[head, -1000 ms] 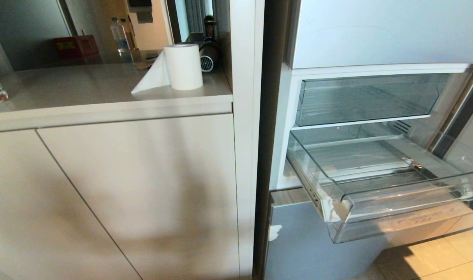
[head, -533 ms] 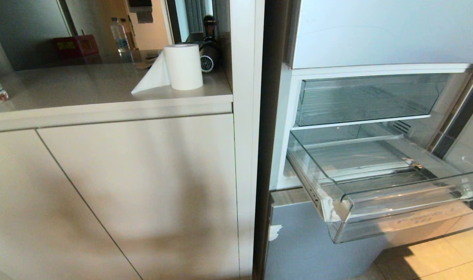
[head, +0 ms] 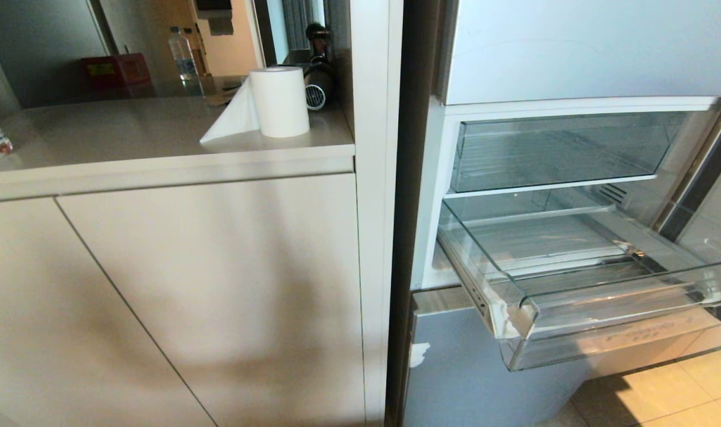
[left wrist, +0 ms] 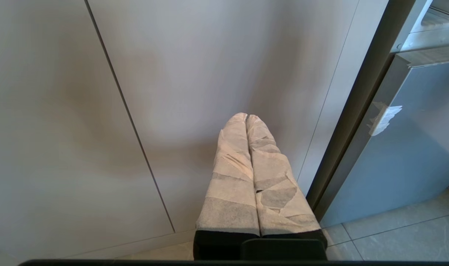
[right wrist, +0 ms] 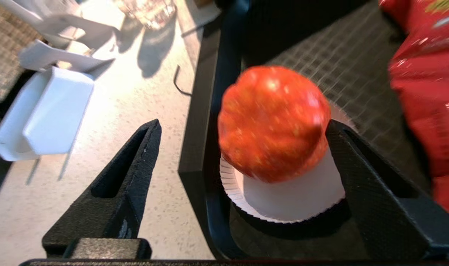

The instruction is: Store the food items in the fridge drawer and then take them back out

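Head view, left to right: tabletop (head: pixel 129 136) with paper roll (head: pixel 279 101), then the fridge drawer (head: pixel 574 296) pulled out and empty, all unchanged from a second ago. Left gripper (left wrist: pixel 246 117) hangs by the cabinet door (left wrist: pixel 191 74), jaws pressed together. Right gripper (right wrist: pixel 242 127), jaws spread, straddles the orange-red ball (right wrist: pixel 272 122) above a white paper cup (right wrist: pixel 294 195) in a black basket (right wrist: pixel 202 147).

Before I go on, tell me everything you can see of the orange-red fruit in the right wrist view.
The orange-red fruit is a round, glossy ball with pale yellowish flecks. It sits on a white ridged paper plate inside a dark mesh basket, beside a red shiny bag. The right gripper has open jaws either side of it, gripping nothing.
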